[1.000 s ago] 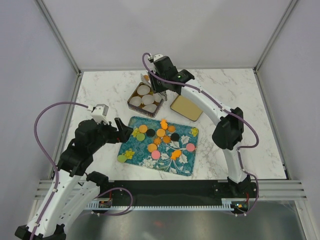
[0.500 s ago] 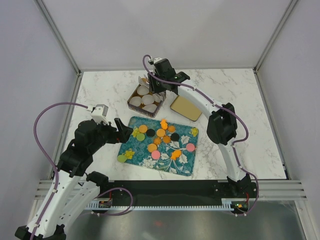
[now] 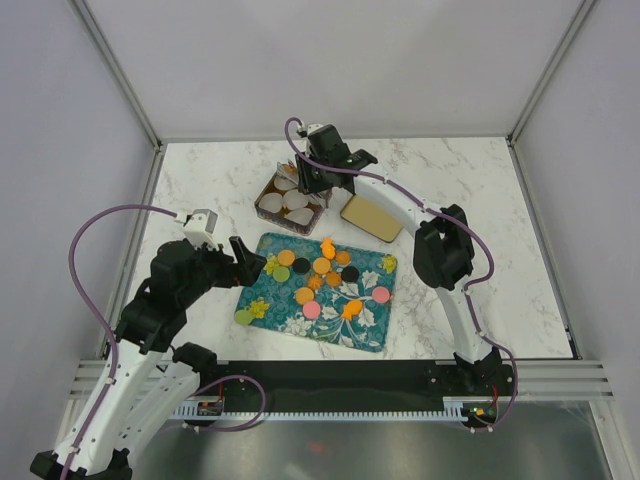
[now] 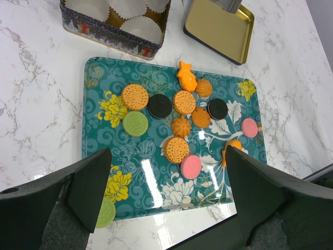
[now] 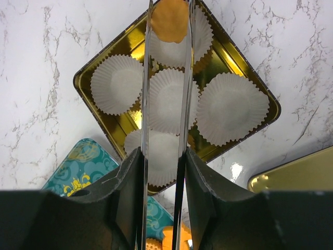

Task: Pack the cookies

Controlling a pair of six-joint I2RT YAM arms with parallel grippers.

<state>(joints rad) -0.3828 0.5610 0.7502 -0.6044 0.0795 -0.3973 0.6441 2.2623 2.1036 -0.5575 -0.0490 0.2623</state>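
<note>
Several cookies (image 3: 320,265) lie on the teal floral tray (image 3: 360,330), mostly orange, with black, pink and green ones (image 4: 182,101). A green cookie (image 4: 105,212) sits at the tray's near left corner. My right gripper (image 5: 162,156) is shut on metal tongs (image 5: 147,104), whose tips pinch an orange cookie (image 5: 167,21) over the far paper cup of the gold tin (image 5: 83,88). In the top view the right gripper (image 3: 305,175) hangs over the tin (image 3: 262,205). My left gripper (image 4: 167,177) stands open above the tray's left edge, holding nothing.
The tin holds several white paper cups (image 5: 117,84). Its gold lid (image 3: 372,216) lies upturned to the right of the tin (image 4: 218,26). The enclosure's walls and frame posts ring the marble table (image 3: 480,230).
My right arm has shifted a little left and down, bringing the tongs and orange cookie over the tin. The left arm has not moved.
</note>
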